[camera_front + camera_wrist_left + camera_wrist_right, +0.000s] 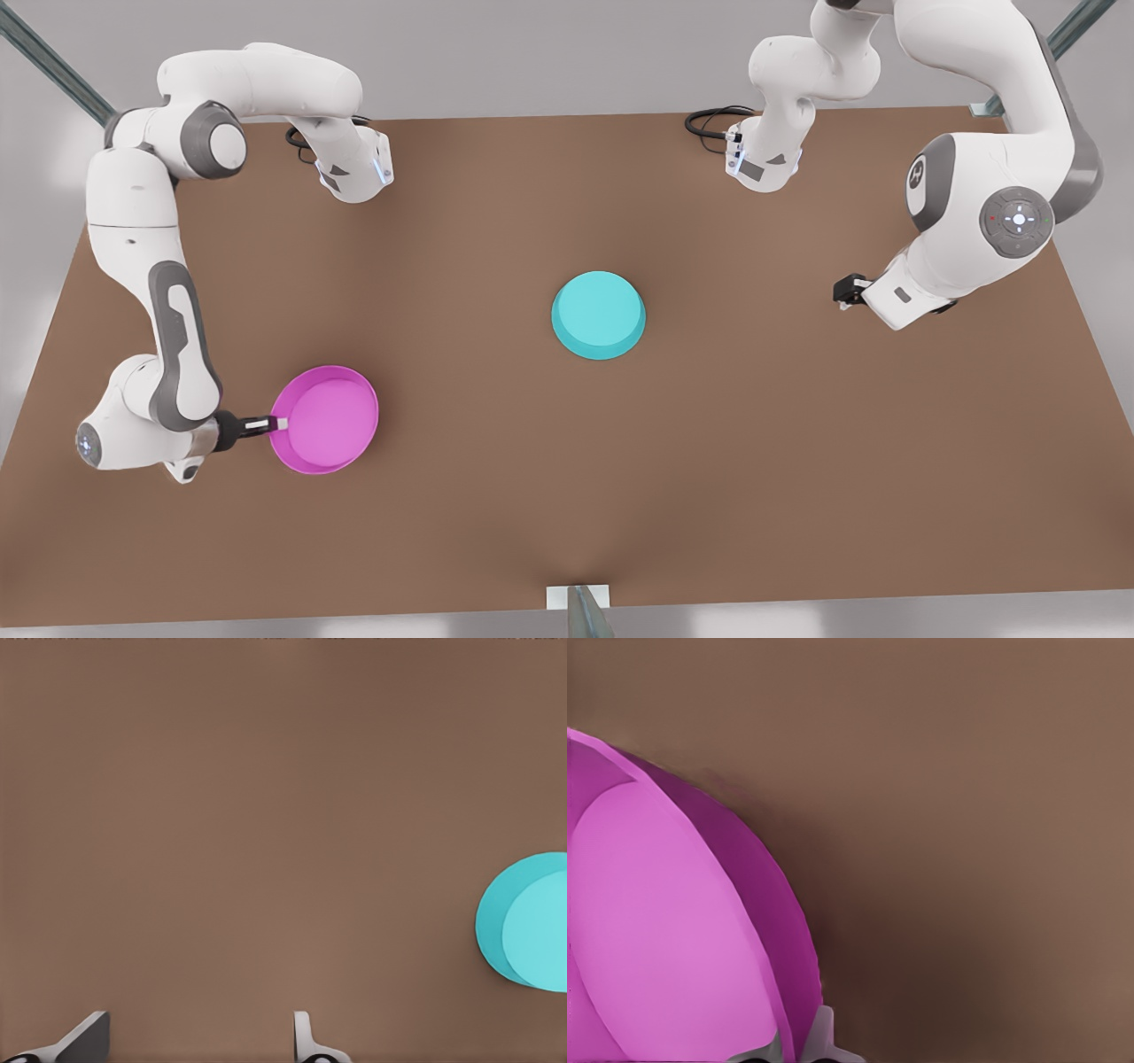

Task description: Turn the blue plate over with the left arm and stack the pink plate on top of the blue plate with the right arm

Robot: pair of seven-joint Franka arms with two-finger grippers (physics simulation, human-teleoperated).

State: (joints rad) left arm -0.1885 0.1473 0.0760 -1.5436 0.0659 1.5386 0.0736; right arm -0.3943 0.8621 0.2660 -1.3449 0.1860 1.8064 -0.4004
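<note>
The right gripper (pixel 282 424) clamped the pink plate's (pixel 326 420) rim; the blue plate (pixel 598 315) lay rightward. The left gripper (pixel 840 291) waited open.

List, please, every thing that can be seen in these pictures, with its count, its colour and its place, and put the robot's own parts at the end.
blue plate: one, turquoise, near the table's middle, upside down with its flat base up, nothing touching it.
pink plate: one, magenta, toward the front view's left, open side up, its rim pinched by a gripper.
table: one, brown, under both plates.
cables: black, looped at the far table edge by the arm bases.
right gripper: one, black with pale fingers, at the front view's left, shut on the pink plate's rim.
left gripper: one, black, at the front view's right, open, apart from the blue plate, waiting.
</note>
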